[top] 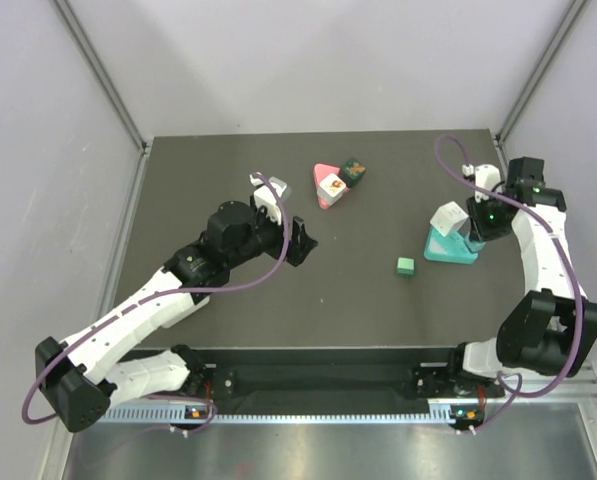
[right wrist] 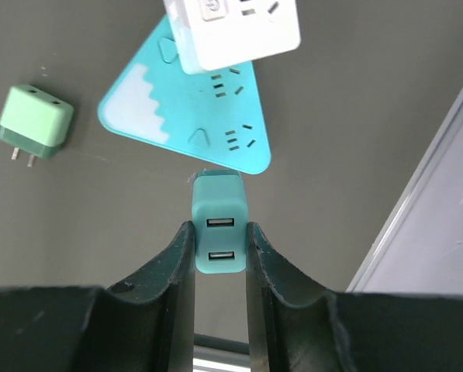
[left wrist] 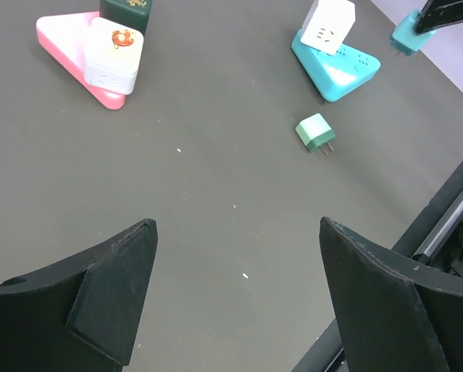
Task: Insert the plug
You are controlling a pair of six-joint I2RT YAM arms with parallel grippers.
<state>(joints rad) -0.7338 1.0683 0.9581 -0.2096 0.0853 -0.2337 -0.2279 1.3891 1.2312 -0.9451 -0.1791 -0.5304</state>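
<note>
A single dark matte table [top: 378, 320] carries everything, with pale walls around it. Two white-and-black arms reach over it. The left gripper [left wrist: 235, 225] hangs over bare tabletop, its fingers spread wide with nothing between them. The right gripper [right wrist: 219, 232] is clenched on a small teal plastic charger plug with two USB ports [right wrist: 219, 225].

There are two flat triangular power strips. The pink one [left wrist: 60, 35] lies mid-table towards the far edge. The teal one with white scalloped trim [right wrist: 153, 101] lies on the right, below the right gripper.

There are two white block adapters. A cube-shaped one with a red emblem [left wrist: 115, 54] sits on the pink strip. A second white adapter with sockets on its face [right wrist: 231, 31] stands on the teal strip, covering its far part. One dark green block [left wrist: 126, 9] sits just behind the pink strip.

The held plug is in the air, clear of the teal strip's near corner. One pale green two-pin plug [right wrist: 33, 124] lies loose on the table beside the teal strip.
</note>
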